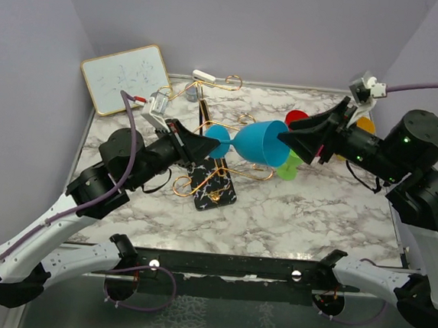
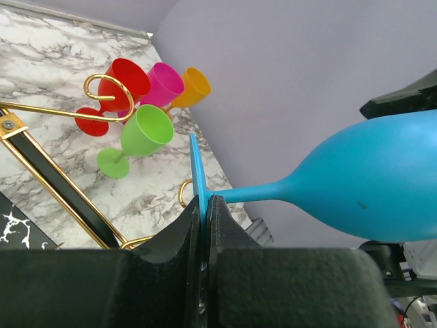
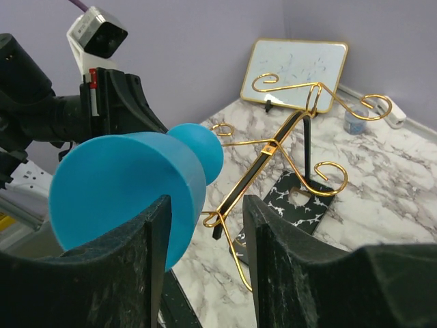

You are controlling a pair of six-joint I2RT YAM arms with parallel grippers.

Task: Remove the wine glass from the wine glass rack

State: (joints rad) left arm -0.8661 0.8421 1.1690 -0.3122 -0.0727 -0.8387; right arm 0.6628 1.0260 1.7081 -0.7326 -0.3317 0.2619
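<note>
Lying level in the air above the table (image 1: 337, 220): glass (image 1: 261, 141), blue, its long axis running left to right between the two arms.

- Foot: faces left, pinched edge-on in the left gripper (image 2: 205, 205), whose jaws are closed flat on the disc.
- Stem and bowl: point away from that grip toward the right arm, bowl mouth rightmost.
- Right gripper (image 3: 207, 205): jaws wide, holding nothing, at the bowl end. The bowl sits against its left finger; its other finger stands apart, with the rack visible through the gap.
- Nearer arm: both are at the glass. Only the left one has it.
- Rack (image 1: 216, 181): gold wire on a black speckled base, just below and behind the foot. One scroll arm shows close by the foot in the left wrist view; whether it touches cannot be told.
- Judgement: the glass looks lifted off its arm, and the coming move is a handover, the right gripper closing on the bowl as the left lets go of the foot.
- Also present: red glass (image 2: 123, 82), pink glass (image 2: 162, 83), orange glass (image 2: 192, 85) and green glass (image 2: 145, 130) grouped at the far right, well apart; whiteboard (image 1: 125, 77) far left.
</note>
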